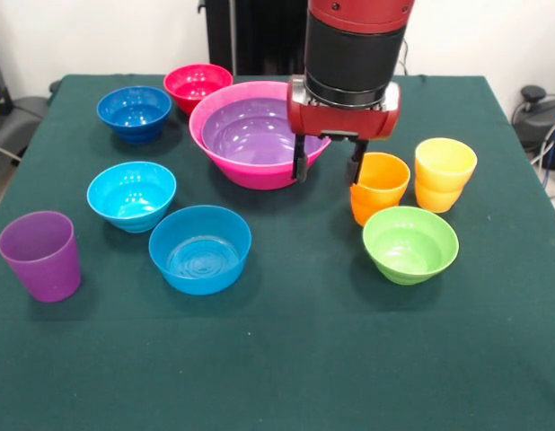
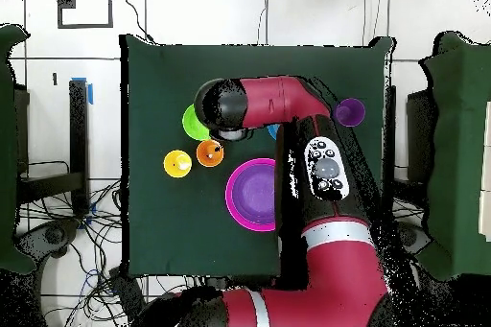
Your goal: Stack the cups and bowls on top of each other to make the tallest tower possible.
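- The gripper (image 1: 329, 165) hangs low over the table (image 1: 286, 359), its two dark fingers (image 1: 300, 160) apart with nothing between them.
- One finger hangs in the air, clear of the pink bowl (image 1: 228, 166); the other is just beside the orange cup (image 1: 379, 187), at its rim. I cannot tell whether it touches.
- The purple bowl (image 1: 246, 133) sits nested inside the pink bowl, toward the far edge of the table, about midway along it. That pair is the only stack on the table.
- The red bowl (image 1: 198, 85) is at the far edge, touching or nearly touching the pink bowl's rim, and the dark blue bowl (image 1: 134, 112) is just beside it, toward the far left corner.
- The cyan bowl (image 1: 131, 195) stands near the left edge; the blue bowl (image 1: 200, 248) is just in front of it, closer to the middle.
- The purple cup (image 1: 40, 255) stands upright by the left edge, toward the near corner.
- The yellow cup (image 1: 444, 173) stands just beside the orange cup on the right side, both upright and open end up.
- The green bowl (image 1: 410, 243) is right in front of those two cups.
- From above, the arm (image 2: 288, 103) covers the middle of the table; the orange cup (image 2: 210, 152), yellow cup (image 2: 177, 163) and part of the green bowl (image 2: 192, 120) show beside it.
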Robot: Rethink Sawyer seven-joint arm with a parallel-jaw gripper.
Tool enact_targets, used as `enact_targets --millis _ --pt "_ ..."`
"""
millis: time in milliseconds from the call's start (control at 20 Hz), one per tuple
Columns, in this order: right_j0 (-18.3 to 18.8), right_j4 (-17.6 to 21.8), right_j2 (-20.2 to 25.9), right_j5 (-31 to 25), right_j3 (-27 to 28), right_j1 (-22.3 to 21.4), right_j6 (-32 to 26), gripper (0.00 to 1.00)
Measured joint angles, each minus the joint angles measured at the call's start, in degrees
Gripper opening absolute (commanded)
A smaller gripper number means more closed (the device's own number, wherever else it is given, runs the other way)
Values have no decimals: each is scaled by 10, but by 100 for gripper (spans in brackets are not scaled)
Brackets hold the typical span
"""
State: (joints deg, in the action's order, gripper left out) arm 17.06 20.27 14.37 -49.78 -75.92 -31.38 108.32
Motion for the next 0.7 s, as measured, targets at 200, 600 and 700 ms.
enact_targets --millis 200,600,700 --pt "6 -1 10 -12 15 1 0 100" --pt "47 -1 35 -12 22 15 0 100" --pt "57 0 39 -12 23 21 0 100"
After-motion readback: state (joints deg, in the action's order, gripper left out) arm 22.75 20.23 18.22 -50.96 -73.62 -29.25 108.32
